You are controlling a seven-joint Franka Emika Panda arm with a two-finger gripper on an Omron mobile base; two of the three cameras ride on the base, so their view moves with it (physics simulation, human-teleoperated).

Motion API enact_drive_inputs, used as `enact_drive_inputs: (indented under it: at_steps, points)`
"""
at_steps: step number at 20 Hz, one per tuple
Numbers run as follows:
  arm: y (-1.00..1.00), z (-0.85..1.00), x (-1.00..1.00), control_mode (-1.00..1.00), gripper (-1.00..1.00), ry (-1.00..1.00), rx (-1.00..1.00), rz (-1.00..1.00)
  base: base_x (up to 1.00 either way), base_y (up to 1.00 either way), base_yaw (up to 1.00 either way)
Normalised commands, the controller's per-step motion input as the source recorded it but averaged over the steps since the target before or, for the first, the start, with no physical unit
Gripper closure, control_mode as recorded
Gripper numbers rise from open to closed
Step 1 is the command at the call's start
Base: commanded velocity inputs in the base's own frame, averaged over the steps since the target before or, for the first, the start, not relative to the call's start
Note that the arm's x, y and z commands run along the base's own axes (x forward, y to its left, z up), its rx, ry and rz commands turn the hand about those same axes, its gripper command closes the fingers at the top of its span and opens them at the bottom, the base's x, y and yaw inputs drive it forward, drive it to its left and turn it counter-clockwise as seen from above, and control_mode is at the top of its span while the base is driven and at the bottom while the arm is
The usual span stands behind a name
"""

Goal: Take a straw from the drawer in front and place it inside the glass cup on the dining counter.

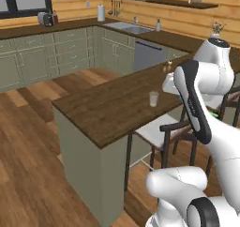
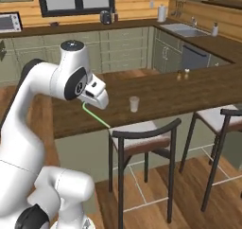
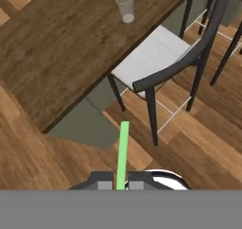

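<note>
Green straw (image 3: pixel 123 152) sits pinched between the tips of the pincer (image 3: pixel 120 185), sticking straight out from them above the floor just off the desk's (image 3: pixel 61 48) edge. One cup (image 3: pixel 125 6) stands upright on the desk, well apart from the straw; two stools, the nearer (image 3: pixel 160 57) tucked beneath that edge.

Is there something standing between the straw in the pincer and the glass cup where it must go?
Nothing visible blocks it. The pincer holds the straw out over the floor, short of the dining counter. The glass cup stands alone on bare wood. A stool sits below the counter's edge, lower than the top.
</note>
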Motion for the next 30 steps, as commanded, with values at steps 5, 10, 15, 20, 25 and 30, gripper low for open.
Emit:
enact_drive_inputs:
  at_steps: [5,10,15,20,25,30]
  points:
    - [0.00,0.00,0.00,1.00,1.00,0.00,0.00,0.00,0.04,-1.00,0.45]
    - [0.00,0.00,0.00,1.00,1.00,0.00,0.00,0.00,0.00,-1.00,0.43]
    - [0.00,0.00,0.00,1.00,1.00,0.00,0.00,0.00,0.15,-0.87,0.46]
    - [0.00,0.00,0.00,1.00,1.00,0.00,0.00,0.00,0.63,-0.51,0.40]
    - [0.00,0.00,0.00,1.00,1.00,0.00,0.00,0.00,1.00,-0.02,0.21]
    - [0.00,0.12,0.23,-1.00,1.00,0.02,0.10,0.08,0.59,0.00,0.11]
